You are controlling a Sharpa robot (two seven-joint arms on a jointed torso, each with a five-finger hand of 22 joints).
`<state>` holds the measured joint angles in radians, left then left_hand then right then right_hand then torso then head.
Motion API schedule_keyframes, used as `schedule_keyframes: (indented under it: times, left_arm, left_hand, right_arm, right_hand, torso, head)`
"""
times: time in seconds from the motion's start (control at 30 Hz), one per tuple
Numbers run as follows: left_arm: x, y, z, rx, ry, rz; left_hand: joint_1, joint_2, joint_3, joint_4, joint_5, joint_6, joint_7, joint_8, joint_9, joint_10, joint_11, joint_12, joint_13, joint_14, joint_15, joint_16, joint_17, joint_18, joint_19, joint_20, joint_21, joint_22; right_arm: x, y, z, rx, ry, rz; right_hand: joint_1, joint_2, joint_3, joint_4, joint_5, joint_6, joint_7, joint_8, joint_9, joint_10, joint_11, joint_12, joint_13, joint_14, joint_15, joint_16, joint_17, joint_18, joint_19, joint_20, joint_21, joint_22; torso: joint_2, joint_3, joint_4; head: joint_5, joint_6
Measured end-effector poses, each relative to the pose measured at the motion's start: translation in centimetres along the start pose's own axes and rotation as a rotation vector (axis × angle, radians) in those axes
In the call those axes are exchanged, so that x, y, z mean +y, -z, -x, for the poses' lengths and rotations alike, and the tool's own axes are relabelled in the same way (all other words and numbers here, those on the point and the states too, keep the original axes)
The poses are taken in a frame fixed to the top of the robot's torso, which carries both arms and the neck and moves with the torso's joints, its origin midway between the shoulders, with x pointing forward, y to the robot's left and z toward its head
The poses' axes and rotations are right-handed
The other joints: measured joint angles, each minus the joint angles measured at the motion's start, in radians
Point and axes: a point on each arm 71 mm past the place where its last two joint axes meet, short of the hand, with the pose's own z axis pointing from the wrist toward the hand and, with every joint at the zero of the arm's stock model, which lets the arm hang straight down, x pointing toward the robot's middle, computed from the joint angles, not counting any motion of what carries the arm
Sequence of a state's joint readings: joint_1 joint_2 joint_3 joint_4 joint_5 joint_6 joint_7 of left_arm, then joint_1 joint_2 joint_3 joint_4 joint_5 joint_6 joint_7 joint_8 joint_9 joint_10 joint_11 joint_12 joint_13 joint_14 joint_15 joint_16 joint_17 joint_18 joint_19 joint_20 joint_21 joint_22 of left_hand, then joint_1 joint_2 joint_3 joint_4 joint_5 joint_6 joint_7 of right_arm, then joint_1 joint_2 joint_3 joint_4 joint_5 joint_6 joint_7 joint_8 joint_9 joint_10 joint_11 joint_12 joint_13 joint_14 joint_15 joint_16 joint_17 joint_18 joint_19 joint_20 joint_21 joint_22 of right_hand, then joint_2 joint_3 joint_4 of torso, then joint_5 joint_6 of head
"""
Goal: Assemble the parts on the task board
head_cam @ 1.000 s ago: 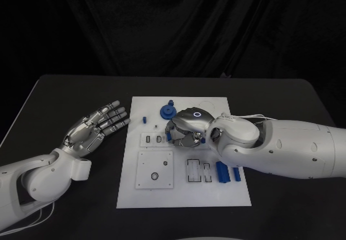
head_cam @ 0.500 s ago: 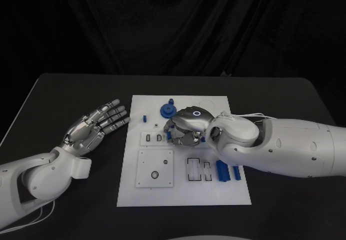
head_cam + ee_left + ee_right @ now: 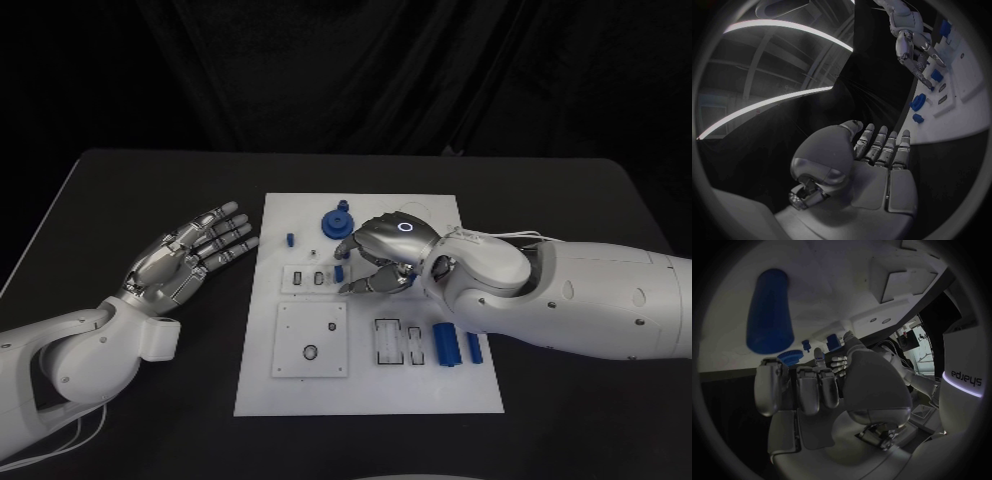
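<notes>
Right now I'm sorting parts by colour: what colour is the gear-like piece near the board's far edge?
Blue; the gear-like piece shows best in the head view.

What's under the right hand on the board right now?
Under the right hand lies the task board. A small blue part shows at its fingertips; whether the hand holds it cannot be told. The board beneath the palm is covered.

White rectangular task board (image 3: 289,395) at centre of black table (image 3: 130,190). Blue gear-shaped part (image 3: 336,217) on board at 12 o'clock. Two blue cylindrical parts (image 3: 446,345) side by side at 4 o'clock. Silver left hand (image 3: 191,256) over table at board's 9 o'clock. Silver right hand (image 3: 378,262) over board centre.
</notes>
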<state>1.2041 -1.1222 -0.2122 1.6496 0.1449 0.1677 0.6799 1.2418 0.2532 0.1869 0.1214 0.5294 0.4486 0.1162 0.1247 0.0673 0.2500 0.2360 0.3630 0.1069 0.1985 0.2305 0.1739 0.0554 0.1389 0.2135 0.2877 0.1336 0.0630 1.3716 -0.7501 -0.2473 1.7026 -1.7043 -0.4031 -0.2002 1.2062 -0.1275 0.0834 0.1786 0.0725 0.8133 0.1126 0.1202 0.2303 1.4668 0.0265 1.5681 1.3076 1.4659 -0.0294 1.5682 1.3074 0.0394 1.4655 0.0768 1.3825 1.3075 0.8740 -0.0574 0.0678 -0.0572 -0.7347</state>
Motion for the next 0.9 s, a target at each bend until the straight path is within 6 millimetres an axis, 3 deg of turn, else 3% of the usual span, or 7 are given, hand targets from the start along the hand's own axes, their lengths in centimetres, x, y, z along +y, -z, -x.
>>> schedule_keyframes:
  times: [0.13, 0.33, 0.4, 0.63, 0.7, 0.8, 0.9]
  left_arm:
    - [0.0, 0.1, -0.1, 0.000, 0.001, 0.000]
    - [-0.2, 0.4, -0.2, -0.008, -0.002, -0.001]
    - [-0.4, 0.5, -0.4, -0.014, -0.007, -0.003]
    - [-1.8, -0.2, -0.9, -0.021, -0.064, -0.031]
    - [-2.7, -1.0, -1.3, -0.015, -0.088, -0.050]
    - [-4.6, -2.7, -2.4, 0.004, -0.134, -0.092]
    - [-6.1, -4.4, -3.5, 0.024, -0.180, -0.129]
  left_hand:
    - [0.000, 0.000, 0.005, 0.000, 0.000, 0.000, 0.000, 0.000, 0.000, 0.000, 0.000, 0.000, 0.000, 0.000, 0.000, 0.000, 0.000, 0.000, -0.001, 0.001, 0.000, 0.000]
    - [-0.017, -0.008, 0.025, -0.008, 0.005, 0.014, 0.000, 0.007, 0.003, 0.005, 0.005, 0.020, 0.003, 0.001, 0.005, 0.010, 0.000, -0.016, 0.027, 0.009, 0.019, 0.007]
    - [-0.026, -0.017, 0.041, -0.019, 0.013, 0.031, 0.001, 0.014, 0.005, 0.021, 0.012, 0.039, 0.007, 0.025, 0.014, 0.035, 0.003, -0.017, 0.091, 0.007, 0.056, 0.023]
    - [-0.028, -0.049, 0.124, -0.084, 0.020, 0.072, 0.011, 0.018, 0.007, 0.099, 0.026, 0.123, 0.030, 0.221, 0.017, 0.221, 0.054, -0.016, 0.272, -0.003, 0.185, 0.081]
    - [-0.035, -0.056, 0.140, -0.087, 0.020, 0.081, 0.020, 0.022, 0.007, 0.122, 0.033, 0.152, 0.042, 0.257, 0.019, 0.266, 0.068, -0.016, 0.307, -0.006, 0.222, 0.100]
    - [-0.043, -0.065, 0.159, -0.101, 0.019, 0.128, 0.034, 0.035, 0.012, 0.208, 0.025, 0.236, 0.084, 0.386, -0.013, 0.420, 0.136, -0.016, 0.414, -0.026, 0.349, 0.170]
    - [-0.060, -0.082, 0.185, -0.104, 0.019, 0.165, 0.049, 0.035, 0.012, 0.258, 0.011, 0.296, 0.124, 0.380, -0.027, 0.600, 0.244, -0.016, 0.420, -0.056, 0.513, 0.278]
  right_arm:
    - [-0.4, 0.8, 0.5, -0.056, -0.029, 0.018]
    - [-1.4, 2.2, 1.7, -0.129, -0.107, 0.030]
    - [-1.9, 2.7, 2.1, -0.150, -0.136, 0.023]
    - [-4.1, 4.1, 3.6, -0.218, -0.264, -0.028]
    - [-5.0, 4.6, 3.9, -0.233, -0.310, -0.050]
    - [-6.7, 5.8, 4.2, -0.255, -0.400, -0.099]
    - [-8.4, 7.0, 4.2, -0.272, -0.499, -0.156]
  right_hand:
    - [-0.017, 0.001, -0.020, 0.042, 0.000, 0.025, 0.000, 0.015, -0.003, 0.000, 0.000, 0.000, 0.000, 0.000, -0.007, 0.000, 0.000, 0.000, 0.000, 0.000, 0.008, 0.000]
    - [-0.038, 0.023, -0.033, 0.082, 0.032, 0.047, 0.001, 0.029, -0.005, 0.000, 0.000, 0.000, 0.000, 0.000, -0.007, 0.000, 0.000, 0.000, 0.000, 0.000, 0.008, 0.000]
    - [-0.048, 0.032, -0.035, 0.091, 0.058, 0.050, 0.004, 0.029, -0.008, 0.000, 0.000, 0.000, 0.000, 0.000, -0.007, 0.000, 0.000, 0.000, 0.000, 0.000, 0.008, 0.000]
    - [-0.038, 0.087, -0.024, 0.102, 0.166, 0.070, 0.010, 0.039, -0.012, 0.001, 0.009, 0.000, 0.000, 0.001, 0.001, 0.000, 0.000, 0.000, 0.000, 0.000, -0.016, 0.000]
    - [-0.039, 0.121, -0.013, 0.108, 0.212, 0.090, 0.011, 0.051, -0.012, -0.002, 0.017, 0.000, 0.000, 0.000, 0.007, 0.000, 0.000, 0.000, -0.009, 0.009, -0.034, 0.000]
    - [-0.063, 0.164, -0.004, 0.112, 0.237, 0.107, 0.011, 0.058, -0.011, 0.000, 0.019, 0.000, 0.000, 0.001, 0.013, 0.000, 0.000, 0.016, -0.040, 0.019, -0.078, 0.000]
    - [-0.082, 0.182, -0.004, 0.112, 0.237, 0.111, 0.015, 0.063, -0.012, 0.000, 0.019, 0.000, 0.000, 0.000, 0.015, 0.000, 0.000, 0.016, -0.043, 0.022, -0.085, 0.000]
  torso:
    - [0.000, 0.0001, 0.0000]
    - [0.000, 0.0001, -0.0003]
    - [-0.001, 0.0002, -0.0008]
    - [-0.014, 0.0021, -0.0014]
    - [-0.021, 0.0040, -0.0012]
    - [-0.031, 0.0081, -0.0011]
    - [-0.044, 0.0131, -0.0012]
  head:
    - [0.007, 0.012]
    - [0.021, 0.042]
    - [0.027, 0.053]
    - [0.041, 0.084]
    - [0.046, 0.088]
    - [0.056, 0.091]
    - [0.063, 0.087]
